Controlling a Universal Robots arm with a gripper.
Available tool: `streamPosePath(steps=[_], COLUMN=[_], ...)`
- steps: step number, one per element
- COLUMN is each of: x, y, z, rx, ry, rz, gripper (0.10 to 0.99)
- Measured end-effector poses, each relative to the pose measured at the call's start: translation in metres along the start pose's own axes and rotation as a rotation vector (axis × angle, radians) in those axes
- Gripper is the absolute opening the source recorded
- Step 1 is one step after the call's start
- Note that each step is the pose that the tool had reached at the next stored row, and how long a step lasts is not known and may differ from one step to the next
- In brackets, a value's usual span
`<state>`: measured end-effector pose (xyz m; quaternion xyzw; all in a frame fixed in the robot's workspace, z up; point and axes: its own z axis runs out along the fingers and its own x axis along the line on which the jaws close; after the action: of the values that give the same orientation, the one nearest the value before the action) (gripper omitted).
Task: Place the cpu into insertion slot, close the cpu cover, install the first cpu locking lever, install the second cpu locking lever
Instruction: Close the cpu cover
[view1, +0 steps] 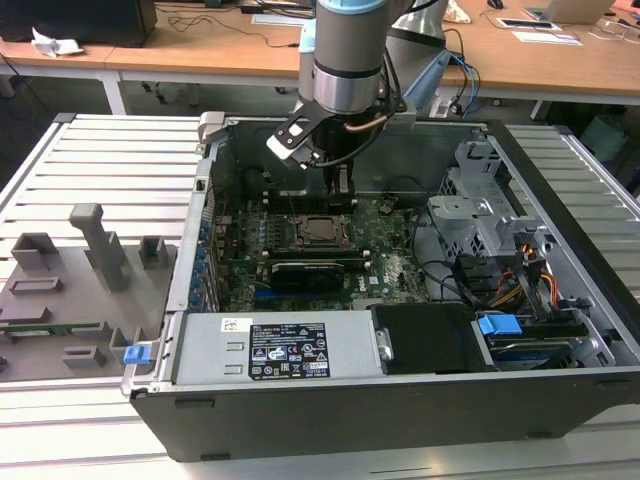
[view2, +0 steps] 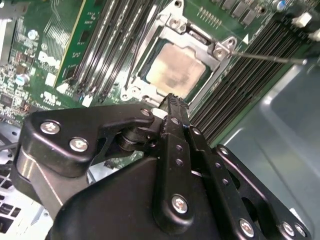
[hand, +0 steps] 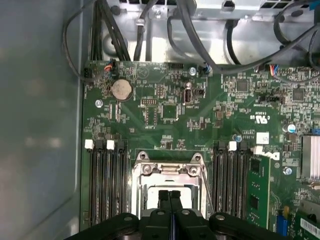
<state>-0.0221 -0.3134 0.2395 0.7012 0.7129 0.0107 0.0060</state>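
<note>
1 gripper (view2: 172, 101): fingers pressed together, empty, just above the insertion slot (view1: 320, 231)
cpu (view2: 175, 70): seated in the slot, cpu cover (view2: 216, 50) down around it
locking lever (view2: 267, 58): appears unlatched; likely best pushed steadily with closed tips until it latches
Print: white markings on the motherboard (hand: 165, 115), several label stickers (view1: 288, 350); left unread

Green motherboard (hand: 170, 130), silver-beige cpu (view2: 175, 70), black end effector (hand: 170, 196), black RAM slots (hand: 107, 185), blue clip (view1: 498, 325), pale grey ribbed desk (view1: 100, 160).

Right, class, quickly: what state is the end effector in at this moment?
End effector: closed, fingers together, holding nothing, tips near the cpu.
</note>
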Motion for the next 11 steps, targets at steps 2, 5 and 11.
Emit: streamPosePath(steps=[2, 5, 11], x=[0.0001, 0.0002, 0.0003], y=[-0.0032, -0.0086, -0.013], z=[0.0007, 0.001, 0.0008], rx=[0.0, 0.0, 0.0], ry=[-0.0002, 0.0, -0.0001], rz=[0.0, 0.0, 0.0], gripper=[0.106, 0.106, 0.106])
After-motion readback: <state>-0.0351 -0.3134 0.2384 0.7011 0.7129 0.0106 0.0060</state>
